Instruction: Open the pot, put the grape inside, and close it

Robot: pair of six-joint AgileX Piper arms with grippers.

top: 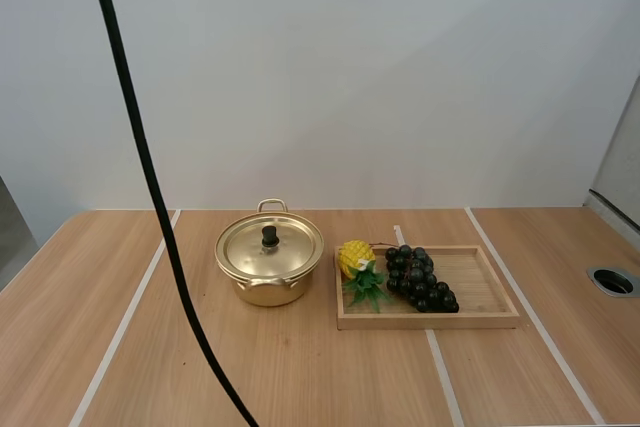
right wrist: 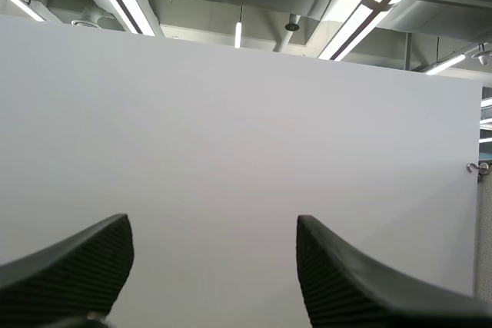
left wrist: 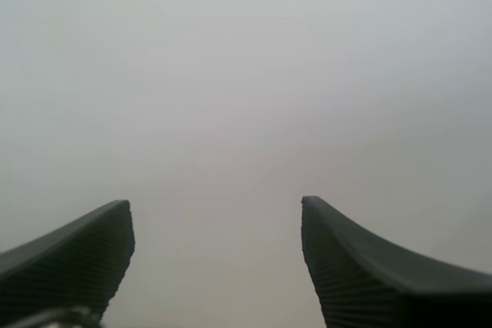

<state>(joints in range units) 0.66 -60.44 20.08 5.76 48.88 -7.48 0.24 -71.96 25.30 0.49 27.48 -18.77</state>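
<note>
Where the tabletop (top: 120, 347) is seen from the high view, a gold-coloured pot (top: 265, 287) is found near its middle, closed by its lid (top: 290, 252) — a round, shiny lid topped with a dark knob (top: 270, 236). Just to the right of the pot, a wooden tray (top: 495, 299) is set flat on the tabletop; whether the two touch cannot be told. A bunch of grapes (top: 420, 279) — dark, nearly black — is laid in the tray's middle. A small yellow toy pineapple (top: 354, 257) with green leaves is placed beside the bunch at the tray's left end, touching it or nearly so. Pale stripes (top: 125, 322) are drawn across the tabletop from front to back.

The left tool (left wrist: 215, 202) is held spread: its two black fingers (left wrist: 84, 255) are set well apart, ribbed inner faces turned to each other, with nothing pinched between them, and a plain pale wall is faced. The right tool (right wrist: 213, 219) is likewise spread, its fingers (right wrist: 346, 282) parted around empty air, and a plain white wall is seen past the tips.
</note>
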